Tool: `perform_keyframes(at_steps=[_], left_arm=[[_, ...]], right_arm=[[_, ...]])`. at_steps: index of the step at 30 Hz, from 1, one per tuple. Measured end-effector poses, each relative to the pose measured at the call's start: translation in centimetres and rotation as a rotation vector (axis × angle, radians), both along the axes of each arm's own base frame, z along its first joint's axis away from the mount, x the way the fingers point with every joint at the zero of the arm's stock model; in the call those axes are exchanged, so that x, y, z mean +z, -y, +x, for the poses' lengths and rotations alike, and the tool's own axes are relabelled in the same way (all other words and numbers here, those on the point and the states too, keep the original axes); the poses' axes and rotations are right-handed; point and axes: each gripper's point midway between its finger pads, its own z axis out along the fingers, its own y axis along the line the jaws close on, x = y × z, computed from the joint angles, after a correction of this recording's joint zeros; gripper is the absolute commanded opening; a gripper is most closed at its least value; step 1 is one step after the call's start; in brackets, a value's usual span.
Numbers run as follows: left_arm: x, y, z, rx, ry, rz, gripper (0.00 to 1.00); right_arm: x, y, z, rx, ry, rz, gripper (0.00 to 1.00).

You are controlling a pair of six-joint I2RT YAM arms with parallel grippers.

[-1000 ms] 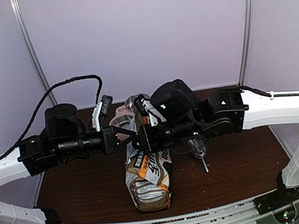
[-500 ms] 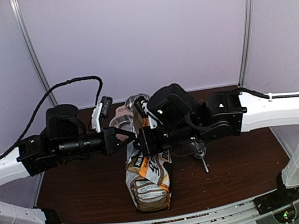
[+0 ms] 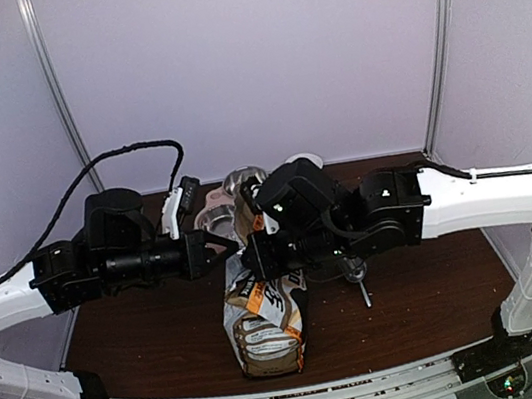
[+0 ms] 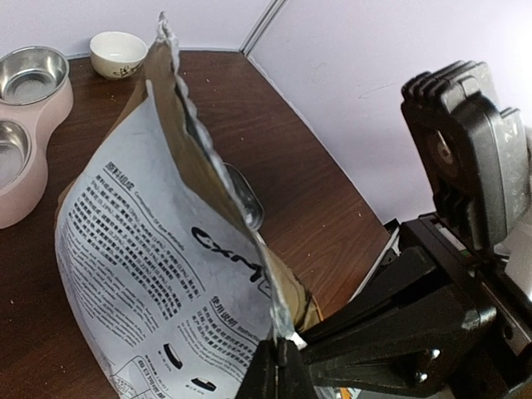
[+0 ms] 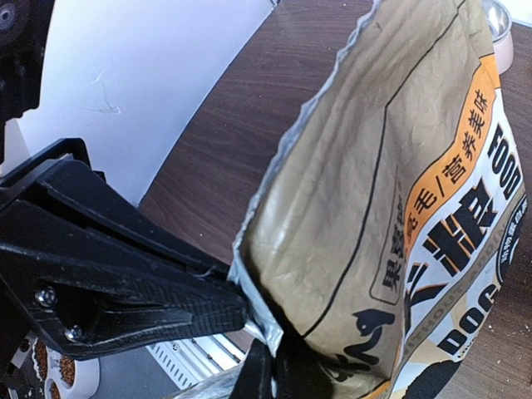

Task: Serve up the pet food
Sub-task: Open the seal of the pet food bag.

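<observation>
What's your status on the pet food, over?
Both shut: left hand and right hand pinch the top edge of the dog food bag. Bag upright between them. Bowls of the pink feeder empty. Nothing seen in the way.

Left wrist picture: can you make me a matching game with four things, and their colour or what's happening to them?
Things
1. food bag
2. double-bowl feeder
3. little cup
4. table

Clues
A. dark brown wood
B. pink
C. pinched at its edge by the left gripper and the right gripper
D. white

Pairs: 1-C, 2-B, 3-D, 4-A
</observation>
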Motion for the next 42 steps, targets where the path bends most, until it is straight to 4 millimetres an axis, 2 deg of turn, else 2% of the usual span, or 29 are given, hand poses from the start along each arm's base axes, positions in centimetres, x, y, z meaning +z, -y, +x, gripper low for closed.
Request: perform_keyframes(at_steps=[2,7,11,12,17,21,24,29,36,42], left_arm=[[-0.1,-0.1,0.1,0.007,-0.002,0.004,0.00],[-0.1,-1.4,0.3,0.050,0.000,0.026,0.00],[-0.2,-1.6,0.3,0.058,-0.001,0.034,0.00],[-0.2,-1.6,0.3,0.057,-0.001,0.033,0.04],[0.4,-1.3,0.1,0.033,0.008,0.009,0.40],[1.9,-0.8,-0.4,-0.002,0.026,-0.047,0.51],[2.5,-0.2,-0.7,-0.035,0.029,-0.060,0.56],[3.1,1.2,-0.7,-0.077,0.025,-0.062,0.56],[1.6,2.0,-0.3,-0.082,-0.005,-0.021,0.49],[1.4,2.5,0.0,-0.084,-0.013,-0.014,0.40]], right_arm=[[-0.2,0.2,0.1,-0.007,0.002,-0.013,0.00],[-1.5,2.4,1.3,-0.076,0.015,-0.106,0.00],[-1.7,2.6,1.3,-0.077,0.018,-0.116,0.00],[-1.6,2.5,1.3,-0.072,0.018,-0.107,0.00],[-0.5,2.2,0.7,-0.014,0.018,-0.026,0.00],[1.1,1.8,-0.1,0.050,0.024,0.069,0.00],[2.3,1.4,-0.6,0.088,0.030,0.121,0.00],[2.8,1.0,-1.0,0.119,0.033,0.157,0.00],[3.1,1.1,-1.2,0.134,0.034,0.169,0.00],[3.1,1.1,-1.2,0.140,0.035,0.170,0.00]])
